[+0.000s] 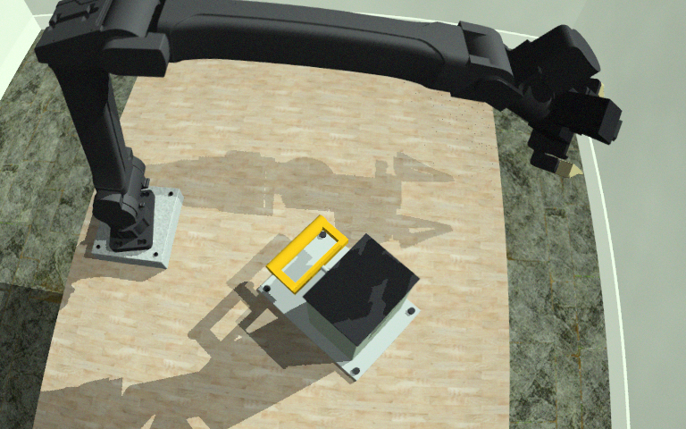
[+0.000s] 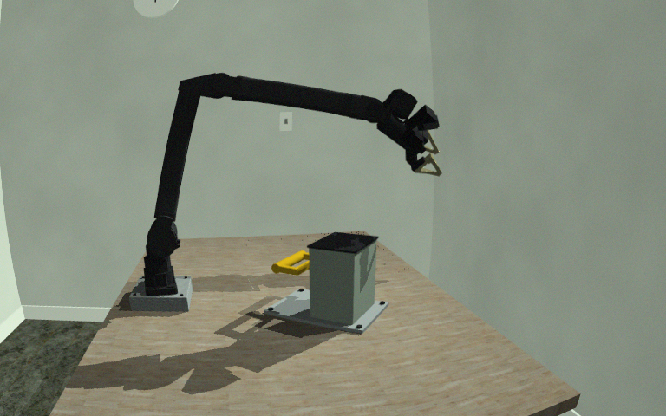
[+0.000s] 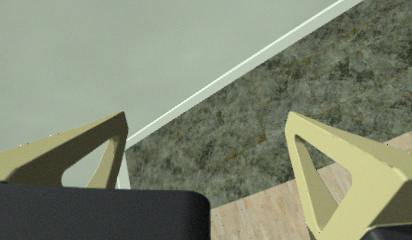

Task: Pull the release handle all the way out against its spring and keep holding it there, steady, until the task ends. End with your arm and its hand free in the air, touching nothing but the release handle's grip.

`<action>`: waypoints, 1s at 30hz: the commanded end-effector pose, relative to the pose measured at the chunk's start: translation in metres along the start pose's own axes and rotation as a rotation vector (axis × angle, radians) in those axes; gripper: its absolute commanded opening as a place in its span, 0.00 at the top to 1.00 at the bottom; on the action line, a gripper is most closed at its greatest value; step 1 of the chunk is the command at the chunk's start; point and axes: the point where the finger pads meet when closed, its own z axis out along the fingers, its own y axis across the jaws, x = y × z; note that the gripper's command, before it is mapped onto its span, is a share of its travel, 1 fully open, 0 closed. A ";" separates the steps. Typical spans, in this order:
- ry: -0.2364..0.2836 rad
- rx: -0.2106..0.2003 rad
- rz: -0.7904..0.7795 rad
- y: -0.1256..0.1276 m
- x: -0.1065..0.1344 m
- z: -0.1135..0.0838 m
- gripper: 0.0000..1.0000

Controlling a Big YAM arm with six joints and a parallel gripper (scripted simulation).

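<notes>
The yellow release handle [image 1: 307, 253] is a rectangular loop that sticks out from the side of a grey box with a black top [image 1: 360, 290]; the box stands on a bolted baseplate. In the exterior view the handle [image 2: 291, 263] juts out at the box's [image 2: 341, 278] left. My gripper [image 2: 427, 152] is open and empty, high in the air past the table's far right edge, far from the handle. In the top view the gripper [image 1: 575, 143] hangs over the floor by the wall. The wrist view shows both tan fingers wide apart [image 3: 205, 150], with floor, wall and a bit of the table between them.
The arm's base [image 1: 137, 225] is bolted at the table's left. The right wall and its skirting [image 3: 233, 70] are close to the gripper. A corner of the table [image 3: 273, 210] shows at the bottom of the wrist view.
</notes>
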 end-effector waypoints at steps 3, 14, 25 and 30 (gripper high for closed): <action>0.072 0.052 0.097 -0.001 0.046 -0.064 0.00; 0.206 0.197 0.171 -0.041 0.146 -0.144 0.00; 0.342 0.490 0.423 -0.153 0.246 -0.218 0.00; 0.364 0.574 0.490 -0.182 0.270 -0.239 0.00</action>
